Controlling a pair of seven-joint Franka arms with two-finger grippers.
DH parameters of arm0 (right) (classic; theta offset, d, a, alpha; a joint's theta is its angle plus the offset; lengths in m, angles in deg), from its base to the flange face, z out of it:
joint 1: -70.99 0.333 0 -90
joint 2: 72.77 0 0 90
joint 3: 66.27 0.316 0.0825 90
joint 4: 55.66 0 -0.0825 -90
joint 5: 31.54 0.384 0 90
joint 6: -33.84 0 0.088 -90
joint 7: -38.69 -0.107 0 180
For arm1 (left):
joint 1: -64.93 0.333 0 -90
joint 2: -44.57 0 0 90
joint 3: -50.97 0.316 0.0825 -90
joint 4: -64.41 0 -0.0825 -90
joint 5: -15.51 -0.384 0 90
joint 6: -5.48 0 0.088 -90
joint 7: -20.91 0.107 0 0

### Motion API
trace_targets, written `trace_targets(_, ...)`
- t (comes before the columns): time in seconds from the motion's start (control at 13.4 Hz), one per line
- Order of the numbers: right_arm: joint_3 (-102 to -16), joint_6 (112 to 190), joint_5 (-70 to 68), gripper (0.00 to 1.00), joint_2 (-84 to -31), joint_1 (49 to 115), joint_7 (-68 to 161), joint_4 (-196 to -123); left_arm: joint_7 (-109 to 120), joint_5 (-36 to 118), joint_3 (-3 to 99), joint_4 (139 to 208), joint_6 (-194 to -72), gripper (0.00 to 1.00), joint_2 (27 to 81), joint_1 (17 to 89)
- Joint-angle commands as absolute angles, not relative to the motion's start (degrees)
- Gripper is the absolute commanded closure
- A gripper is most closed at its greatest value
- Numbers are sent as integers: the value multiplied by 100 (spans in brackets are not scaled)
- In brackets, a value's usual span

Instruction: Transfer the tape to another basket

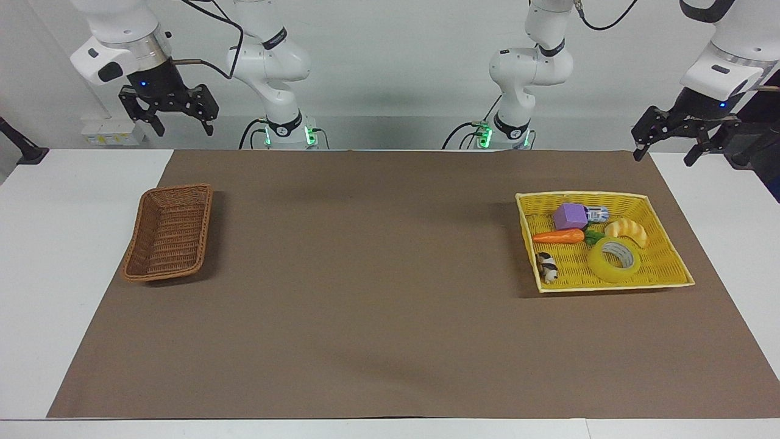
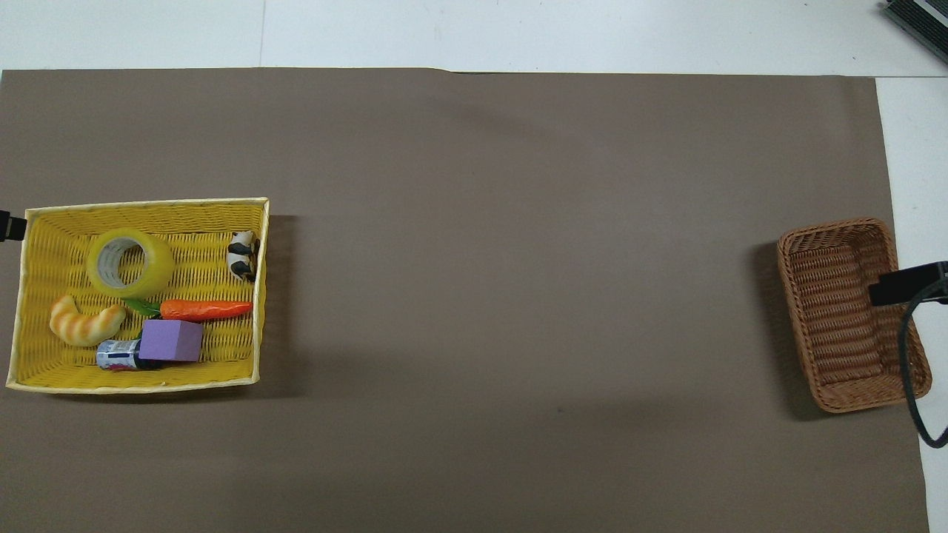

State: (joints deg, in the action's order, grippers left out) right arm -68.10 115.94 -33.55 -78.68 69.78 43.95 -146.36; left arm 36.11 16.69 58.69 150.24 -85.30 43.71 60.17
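The tape (image 1: 614, 260) is a wide roll of translucent yellow packing tape with a pale printed core, lying on its flat side so the round hole faces up. It sits in the yellow tray basket (image 1: 670, 251) at the left arm's end of the bench (image 1: 85, 244), in the part of the tray farther from the robots. Just beside it, nearer to the robots, lie a croissant toy (image 1: 627, 231) and an orange carrot toy (image 1: 559, 237) with green leaves; nearer still are a purple block (image 1: 570, 216) and a small printed can (image 1: 597, 214) on its side. A little black-and-white animal figure (image 1: 547, 267) lies along the tray's wall toward the middle of the bench, apart from the tape.

The narrow brown wicker basket (image 1: 169, 240) stands at the right arm's end, well apart from the tray, on the same brown mat (image 1: 365, 292). Nothing shows inside it.

The left hand (image 1: 667, 149) hangs in the air at the tray's outer end, its fingers spread apart and holding nothing. The right hand (image 1: 181, 127) hangs high over its own end, above the outer side of the wicker basket, fingers likewise spread and empty. Both arms wait.
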Motion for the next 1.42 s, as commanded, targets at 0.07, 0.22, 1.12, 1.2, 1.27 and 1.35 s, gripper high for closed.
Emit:
trace_targets(0.07,-6767,11496,-3453,0,-7928,6880,4563,-14654,3576,1568,5844,15037,-8382,0,4290,5984)
trace_targets(0.22,-6767,11417,-3453,0,-7928,6880,4599,-14646,3585,1568,5835,15037,-8390,0,4290,5966)
trace_targets(1.12,-6794,11355,-3391,0,-7954,6888,4590,-14681,4031,1638,5835,16381,-10287,0,4360,6334)
trace_targets(1.2,-6794,11347,-3391,0,-7954,6880,4590,-14672,4103,1691,5835,16469,-10454,0,4421,6448)
trace_targets(1.27,-6794,11355,-3391,0,-7954,6888,4590,-14681,4191,1839,5835,16496,-10586,0,4509,6554)
trace_targets(1.35,-6794,11347,-3400,0,-7954,6888,4581,-14672,4331,1928,5835,16505,-10631,0,4658,6642)
